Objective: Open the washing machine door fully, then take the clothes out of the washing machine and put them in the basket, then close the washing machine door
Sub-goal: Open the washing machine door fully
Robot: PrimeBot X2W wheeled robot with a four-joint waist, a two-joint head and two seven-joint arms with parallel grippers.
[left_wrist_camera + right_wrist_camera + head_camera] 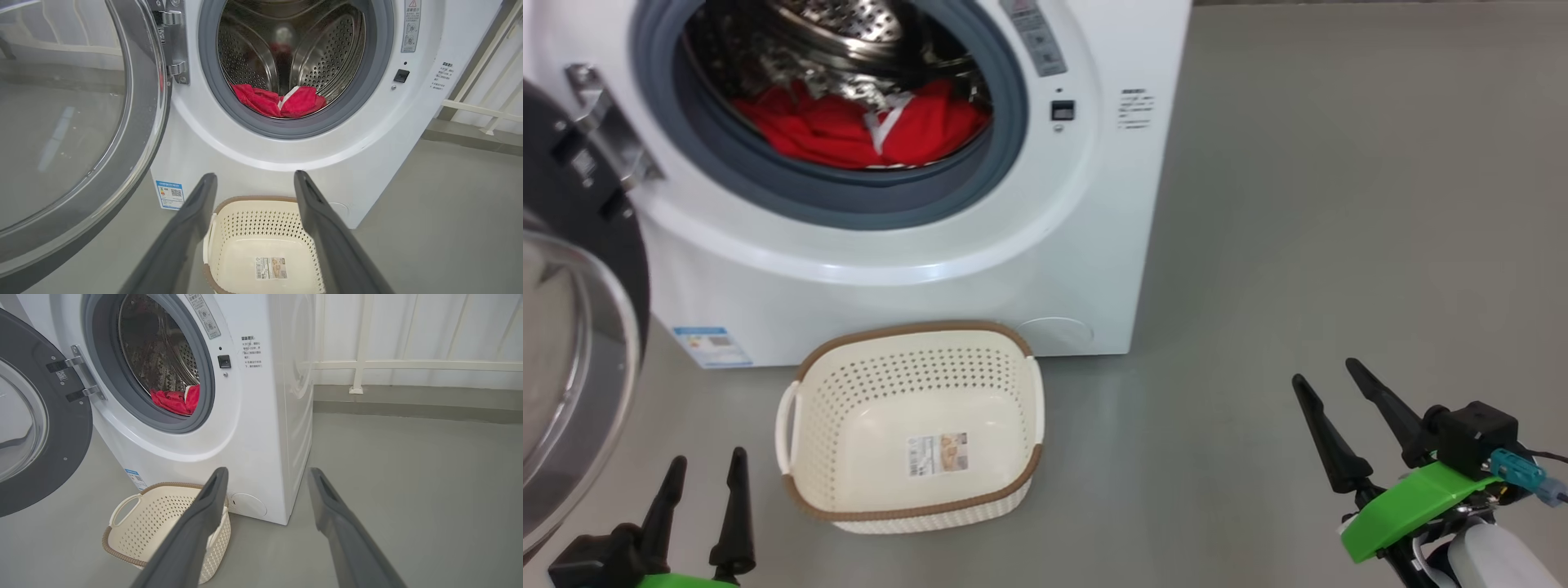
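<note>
While the washing machine door (572, 343) hangs wide at nine o'clock, the clothes (858, 126) lie inside the washing machine (1094, 204) at twelve. The basket (915, 328) sits at six; left tool (709, 457) and right tool (1325, 371) both gape.

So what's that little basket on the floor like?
The basket is small, cream-white plastic, a rounded rectangle with perforated walls, a brown woven-look rim and a loop handle at each end. It stands upright and empty on the grey floor, close before the white washing machine; whether they touch is unclear. A paper label sticks to its inside bottom.
</note>
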